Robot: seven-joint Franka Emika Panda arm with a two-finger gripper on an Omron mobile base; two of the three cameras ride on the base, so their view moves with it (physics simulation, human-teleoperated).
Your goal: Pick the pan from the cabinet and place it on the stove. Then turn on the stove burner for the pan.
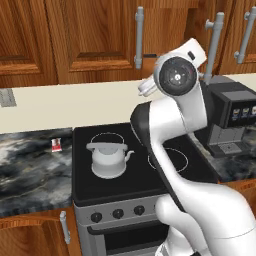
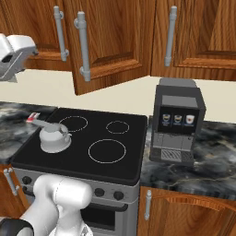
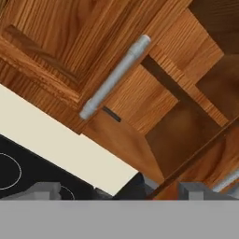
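The cabinet [image 2: 113, 41] has one door swung ajar, its grey bar handle [image 3: 116, 77] at the lower right edge of the hand camera's view. A short thin dark bar [image 3: 111, 113], apparently the pan's handle, pokes from behind the closed left door's edge; the pan's body is hidden. My gripper [image 3: 120, 191] is open with nothing between its fingertips [image 3: 44, 190], raised near the door's lower edge. The stove [image 1: 125, 182] lies below, with a mid-sized burner ring [image 2: 73, 123] at its back left.
A white kettle [image 1: 107, 159] sits on the stove's left front ring [image 2: 54, 137]. A black coffee machine [image 2: 177, 122] stands on the counter to the right. A small red packet [image 1: 56, 145] lies left of the cooktop. Black knobs [image 1: 118, 213] line the stove front.
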